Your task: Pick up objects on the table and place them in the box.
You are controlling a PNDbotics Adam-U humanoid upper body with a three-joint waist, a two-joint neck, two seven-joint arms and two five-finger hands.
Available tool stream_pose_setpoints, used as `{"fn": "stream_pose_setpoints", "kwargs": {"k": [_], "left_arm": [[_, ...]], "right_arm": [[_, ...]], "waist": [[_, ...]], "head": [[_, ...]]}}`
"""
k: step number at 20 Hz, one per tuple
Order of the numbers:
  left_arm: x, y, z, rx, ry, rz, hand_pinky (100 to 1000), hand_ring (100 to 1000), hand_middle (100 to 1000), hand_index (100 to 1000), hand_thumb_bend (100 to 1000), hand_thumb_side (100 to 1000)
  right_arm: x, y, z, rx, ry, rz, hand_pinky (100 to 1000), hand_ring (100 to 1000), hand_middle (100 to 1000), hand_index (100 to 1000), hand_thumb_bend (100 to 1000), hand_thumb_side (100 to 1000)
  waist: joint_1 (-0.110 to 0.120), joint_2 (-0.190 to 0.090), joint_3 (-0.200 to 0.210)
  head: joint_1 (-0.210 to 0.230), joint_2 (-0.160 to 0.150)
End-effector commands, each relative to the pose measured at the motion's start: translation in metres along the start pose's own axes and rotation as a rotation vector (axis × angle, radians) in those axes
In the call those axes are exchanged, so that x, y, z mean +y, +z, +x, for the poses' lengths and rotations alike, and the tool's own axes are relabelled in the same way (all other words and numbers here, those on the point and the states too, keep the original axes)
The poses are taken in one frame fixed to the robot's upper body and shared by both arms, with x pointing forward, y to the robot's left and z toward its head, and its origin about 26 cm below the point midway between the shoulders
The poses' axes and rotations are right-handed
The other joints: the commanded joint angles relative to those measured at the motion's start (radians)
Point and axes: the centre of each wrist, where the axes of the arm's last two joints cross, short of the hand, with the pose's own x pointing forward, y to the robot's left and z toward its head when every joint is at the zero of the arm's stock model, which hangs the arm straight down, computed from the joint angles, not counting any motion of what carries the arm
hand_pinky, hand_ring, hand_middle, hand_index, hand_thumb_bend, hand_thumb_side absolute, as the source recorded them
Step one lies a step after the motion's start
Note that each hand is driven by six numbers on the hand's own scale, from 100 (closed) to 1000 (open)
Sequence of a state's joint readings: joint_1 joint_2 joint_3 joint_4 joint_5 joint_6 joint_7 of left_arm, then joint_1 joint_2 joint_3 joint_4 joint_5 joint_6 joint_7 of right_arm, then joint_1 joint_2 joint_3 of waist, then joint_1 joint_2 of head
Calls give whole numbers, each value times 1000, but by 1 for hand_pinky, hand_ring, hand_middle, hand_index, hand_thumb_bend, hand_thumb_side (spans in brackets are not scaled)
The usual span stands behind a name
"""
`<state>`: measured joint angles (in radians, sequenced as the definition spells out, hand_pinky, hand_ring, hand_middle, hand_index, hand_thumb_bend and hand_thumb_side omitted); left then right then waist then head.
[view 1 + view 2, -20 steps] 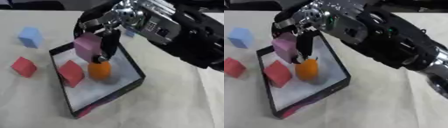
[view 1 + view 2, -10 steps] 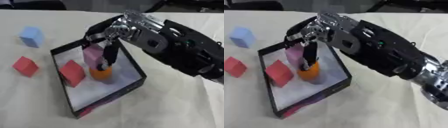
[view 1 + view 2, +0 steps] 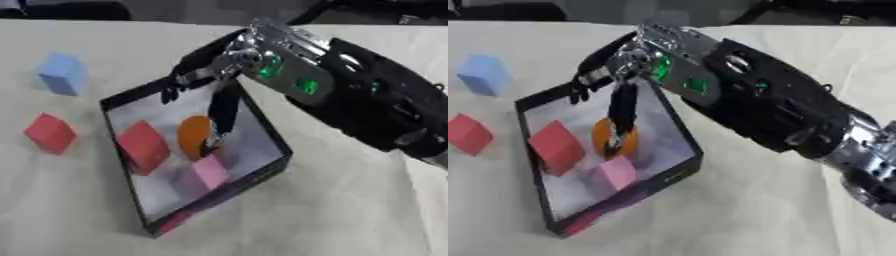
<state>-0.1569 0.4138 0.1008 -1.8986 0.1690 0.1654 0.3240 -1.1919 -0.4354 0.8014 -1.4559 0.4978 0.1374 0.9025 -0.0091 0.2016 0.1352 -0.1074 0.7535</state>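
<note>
- Left eye view: right hand (image 3: 219, 82) reaches in from the upper right and hangs over the box (image 3: 268, 131), fingers spread and relaxed, holding nothing (one long dark finger points down in front of the orange object).
- Left eye view: box is black-walled with a pale floor, set askew on the table (image 3: 350, 210). Inside: red cube in box (image 3: 143, 146) toward the left wall, orange object (image 3: 193, 136) near the middle, pink cube (image 3: 210, 171) lying toward the near corner, just beside the orange object.
- Left eye view: two items outside the box, both to its left and apart from it: blue cube (image 3: 63, 73) farther back, loose red cube (image 3: 50, 132) nearer.
- Left eye view: the left hand does not show.
- Right eye view: same layout seen slightly shifted. The down-pointing finger (image 3: 621, 112) overlaps the orange object's upper edge (contact or a mere overlap, cannot tell).
- Right eye view: the pink cube rests on the box floor, clear of the hand. More of the right arm (image 3: 798, 120) shows here, black with green markings near the wrist and a silver joint at the lower right edge.
</note>
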Motion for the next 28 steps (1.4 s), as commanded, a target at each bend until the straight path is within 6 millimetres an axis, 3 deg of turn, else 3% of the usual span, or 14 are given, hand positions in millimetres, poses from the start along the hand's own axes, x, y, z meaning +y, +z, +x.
{"fn": "stream_pose_setpoints", "kwargs": {"k": [1, 6, 16, 23, 26, 28], "left_arm": [[3, -2, 6, -21, -20, -4, 921, 848, 850, 894, 518, 781], [4, -1, 5, -19, -22, -1, 920, 848, 850, 894, 517, 781], [7, -2, 6, -26, -26, 16, 920, 848, 851, 894, 517, 781], [5, -4, 10, -41, -18, 14, 920, 848, 850, 894, 516, 782], [4, -5, 12, -47, -15, 13, 920, 847, 850, 894, 516, 783], [2, -6, 13, -51, -12, 10, 920, 846, 850, 894, 515, 784]], "right_arm": [[-14, 20, -4, 33, 25, -53, 911, 923, 858, 924, 612, 345], [-22, 46, -23, 98, -10, -122, 896, 899, 838, 905, 569, 324], [-14, 106, -133, 319, -141, -222, 899, 903, 846, 911, 551, 309], [4, 115, -181, 451, -178, -243, 902, 909, 859, 915, 550, 297], [12, 113, -193, 483, -207, -252, 899, 906, 860, 913, 560, 329], [18, 109, -198, 480, -226, -255, 888, 897, 857, 915, 515, 499]], "waist": [[5, -19, -3], [9, -21, -9], [9, -7, -14], [10, 15, 0], [8, 23, 6], [5, 30, 11]], "head": [[6, -12], [11, -13], [7, -28], [-18, -54], [-29, -57], [-38, -59]]}}
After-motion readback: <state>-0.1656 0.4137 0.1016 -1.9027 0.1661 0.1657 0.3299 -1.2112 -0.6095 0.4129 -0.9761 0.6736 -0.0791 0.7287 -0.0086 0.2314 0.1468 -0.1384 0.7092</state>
